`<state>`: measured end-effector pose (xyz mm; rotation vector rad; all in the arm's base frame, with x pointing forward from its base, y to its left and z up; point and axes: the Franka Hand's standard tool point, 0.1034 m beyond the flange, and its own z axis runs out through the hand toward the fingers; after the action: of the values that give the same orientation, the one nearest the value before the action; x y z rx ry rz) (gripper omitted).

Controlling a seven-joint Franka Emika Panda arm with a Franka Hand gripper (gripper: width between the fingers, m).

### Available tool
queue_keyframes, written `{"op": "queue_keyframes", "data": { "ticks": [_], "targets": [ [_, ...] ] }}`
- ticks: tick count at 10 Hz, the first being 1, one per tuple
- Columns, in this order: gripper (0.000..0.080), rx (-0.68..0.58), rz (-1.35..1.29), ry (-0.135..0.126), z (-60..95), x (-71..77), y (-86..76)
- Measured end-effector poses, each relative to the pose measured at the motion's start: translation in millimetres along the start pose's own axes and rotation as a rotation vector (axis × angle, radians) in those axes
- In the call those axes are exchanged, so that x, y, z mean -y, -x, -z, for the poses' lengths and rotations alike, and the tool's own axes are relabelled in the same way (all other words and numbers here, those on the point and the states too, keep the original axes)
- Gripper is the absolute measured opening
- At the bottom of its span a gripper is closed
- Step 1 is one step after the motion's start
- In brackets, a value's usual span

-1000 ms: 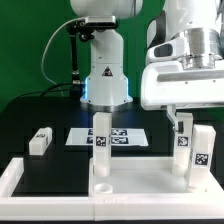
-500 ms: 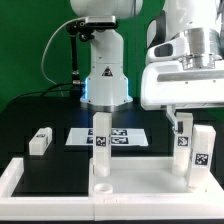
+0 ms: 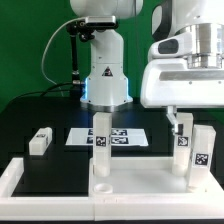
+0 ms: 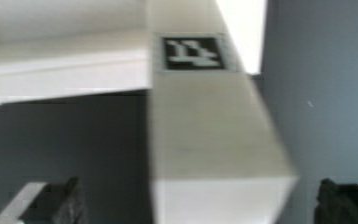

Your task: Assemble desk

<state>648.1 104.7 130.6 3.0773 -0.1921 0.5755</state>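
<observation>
Gripper [image 3: 180, 121] with jaws spread wide to either side of an upright leg [image 3: 183, 150], clear of its faces and holding nothing. The desk top panel [image 3: 140, 186] lay flat in the foreground, and a second leg [image 3: 101, 145] stood on it. A loose leg [image 3: 40, 141] lay on the black mat [image 3: 25, 120] near the marker board [image 3: 128, 136].

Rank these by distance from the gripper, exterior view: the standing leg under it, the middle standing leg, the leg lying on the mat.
1. Nearest standing leg, directly under the gripper, exterior view's right.
2. Middle standing leg, centre.
3. Lying leg, exterior view's far left.
</observation>
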Motion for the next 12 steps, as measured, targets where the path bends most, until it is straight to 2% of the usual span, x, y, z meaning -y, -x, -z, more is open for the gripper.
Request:
{"op": "queue_keyframes", "data": {
  "ticks": [3,4,5,6,7,9,12],
  "targets": [
    [0.0649,0.189,-0.021,0.026,2.1,-6.8,1.6],
    [0.0649,0.248,-0.048,0.024,2.8,-10.5,-0.3],
    [0.0649,0.285,-0.064,0.016,2.6,-7.7,0.1],
    [0.0649,0.333,-0.096,-0.005,3.5,-2.6,4.4],
    [0.0649,0.322,-0.106,-0.017,1.4,-0.3,2.9],
    [0.0649,0.303,-0.114,-0.02,-6.5,9.8,5.8],
    [0.0634,0.308,-0.133,-0.012,-8.9,6.2,8.3]
  ]
}}
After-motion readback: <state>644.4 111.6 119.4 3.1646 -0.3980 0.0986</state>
